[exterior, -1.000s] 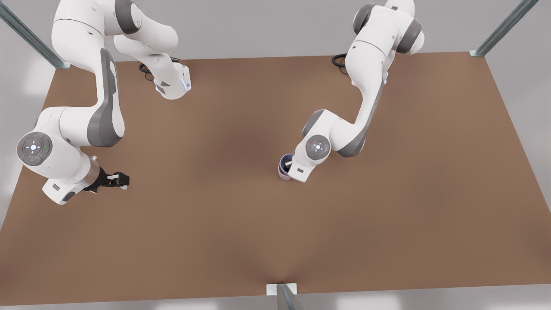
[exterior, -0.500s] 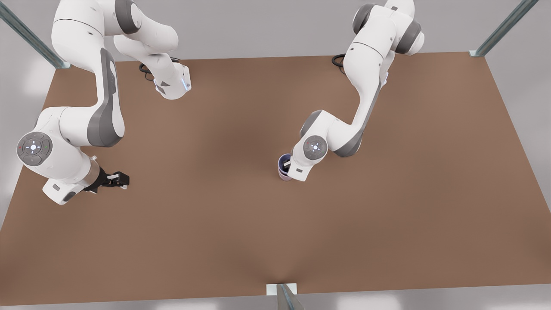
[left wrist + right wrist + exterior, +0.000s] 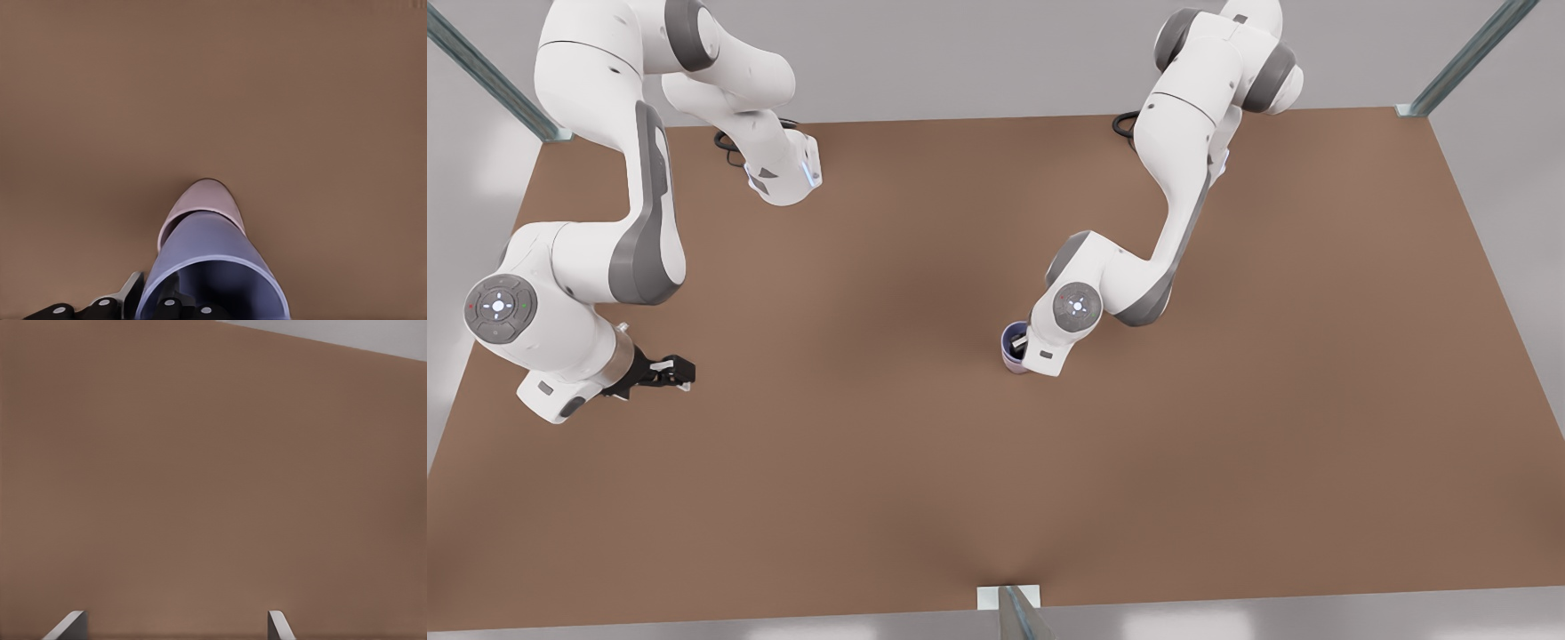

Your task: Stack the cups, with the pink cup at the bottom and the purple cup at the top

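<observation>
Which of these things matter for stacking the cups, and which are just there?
Part of the job:
pink cup, underneath
purple cup, nested in it
left gripper, at the purple cup's rim
right gripper, open, waiting at the front view's left

Just there:
brown table, which bears the cups
metal frame posts

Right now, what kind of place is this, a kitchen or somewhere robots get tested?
It looks like a simulated robot test bench, not a kitchen: a bare brown table inside a metal frame, with two white arms bolted on and just the purple cup nested in the pink cup.
</observation>
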You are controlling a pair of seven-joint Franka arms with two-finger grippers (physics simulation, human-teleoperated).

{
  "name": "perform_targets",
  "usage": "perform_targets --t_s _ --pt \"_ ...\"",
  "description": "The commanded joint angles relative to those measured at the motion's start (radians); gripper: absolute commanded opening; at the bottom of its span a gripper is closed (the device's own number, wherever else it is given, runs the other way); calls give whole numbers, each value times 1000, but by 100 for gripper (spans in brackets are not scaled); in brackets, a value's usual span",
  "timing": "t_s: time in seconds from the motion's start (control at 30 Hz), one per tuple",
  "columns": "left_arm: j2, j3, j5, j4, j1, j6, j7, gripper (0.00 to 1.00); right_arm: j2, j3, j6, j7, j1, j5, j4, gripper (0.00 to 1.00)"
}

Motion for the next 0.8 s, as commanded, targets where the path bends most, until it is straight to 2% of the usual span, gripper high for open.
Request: perform_targets --t_s 0.0,0.03,0.07,0.63,0.7,0.77 --pt "-1 0 2 -1 0 11 -26 68 -1 0 0 -5 0 0 1 100" --pt "-1 0 4 -4 0 11 -26 87 -1 0 0 -5 0 2 1 100" --pt "-1 0 5 -6 0 12 -25 99 -1 0 0 -5 0 2 1 100" --pt "-49 0 10 -18 0 -37 -23 99 1 0 0 -5 0 0 1 100" --pt "-106 12 11 -3 9 -156 -25 99 1 0 0 -5 2 2 1 100" --pt "-115 17 10 166 110 -423 33 99 1 0 0 -5 2 2 1 100"
